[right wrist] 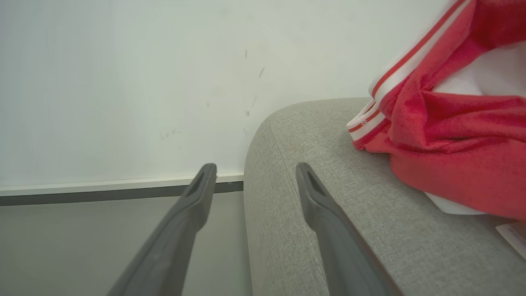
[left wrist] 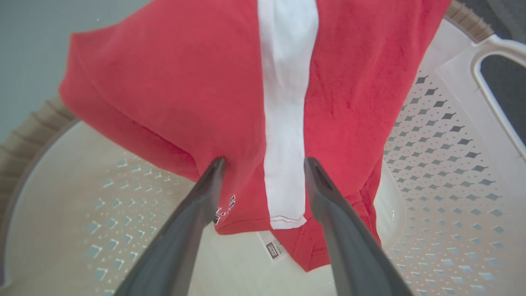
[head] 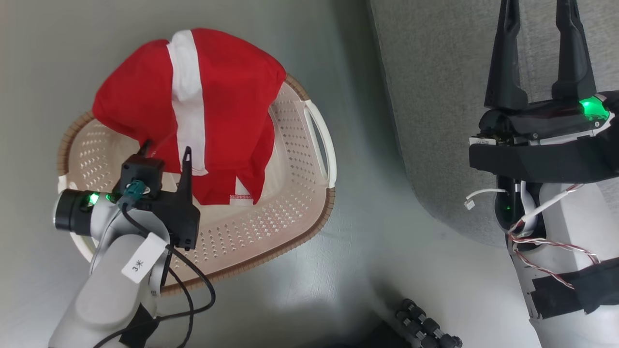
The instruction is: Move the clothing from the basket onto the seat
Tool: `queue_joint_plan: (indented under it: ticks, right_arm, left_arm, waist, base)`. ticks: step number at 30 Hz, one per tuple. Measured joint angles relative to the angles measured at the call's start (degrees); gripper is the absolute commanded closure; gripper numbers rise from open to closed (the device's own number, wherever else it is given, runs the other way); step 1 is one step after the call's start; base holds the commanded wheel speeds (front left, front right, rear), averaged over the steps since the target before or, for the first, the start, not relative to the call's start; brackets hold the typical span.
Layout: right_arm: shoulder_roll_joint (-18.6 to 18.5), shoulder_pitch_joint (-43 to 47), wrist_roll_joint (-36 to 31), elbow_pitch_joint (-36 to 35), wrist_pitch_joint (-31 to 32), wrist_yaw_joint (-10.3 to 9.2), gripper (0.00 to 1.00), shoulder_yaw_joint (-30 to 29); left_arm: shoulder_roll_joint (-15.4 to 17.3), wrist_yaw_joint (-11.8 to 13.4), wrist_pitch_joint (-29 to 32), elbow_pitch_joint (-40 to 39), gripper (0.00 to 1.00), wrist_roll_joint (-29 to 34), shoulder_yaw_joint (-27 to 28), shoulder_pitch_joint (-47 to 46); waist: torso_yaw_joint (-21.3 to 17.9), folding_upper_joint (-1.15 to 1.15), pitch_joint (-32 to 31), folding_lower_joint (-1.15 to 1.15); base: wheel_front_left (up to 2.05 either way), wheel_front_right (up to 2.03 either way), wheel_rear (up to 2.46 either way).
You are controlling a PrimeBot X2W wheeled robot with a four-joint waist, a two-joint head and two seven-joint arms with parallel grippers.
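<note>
A home-like living space: a large grey fabric sofa (right wrist: pixel 328 172) stands near a plain white wall (right wrist: pixel 123 82) edged with a pale skirting board (right wrist: pixel 102 186), on a smooth grey floor (head: pixel 387 270). A cream plastic laundry basket (head: pixel 295 212) sits on that floor near the sofa, a red-and-white sports garment (head: pixel 227 87) piled in it and over its rim. Another red garment (right wrist: pixel 452 148) lies on the sofa.

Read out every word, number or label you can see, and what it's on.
"3" plus a star-like mark: white tag on the left forearm.
White print on the clothing: partly hidden, unreadable.
Sewn label under its hem: too small to read.
</note>
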Motion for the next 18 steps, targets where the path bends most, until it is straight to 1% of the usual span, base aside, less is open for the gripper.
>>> queue_joint_plan:
  ticks: [7,18]
  right_arm:
    - [0.6,-1.0,0.0,1.1,-0.3,0.34,0.00,0.2]
    - [1.1,-1.5,0.0,3.0,-0.4,0.83,0.00,0.6]
  left_arm:
    - [-0.1,0.9,-1.5,2.2,0.00,0.9,1.2,-1.9]
    - [-0.4,1.5,-3.3,4.8,0.00,3.1,2.4,-3.5]
  waist:
    - [-0.3,0.00,1.5,-0.01]
    - [-0.5,0.00,2.0,-0.01]
  base:
    - [0.00,0.00,0.00]
    - [0.00,0.00,0.00]
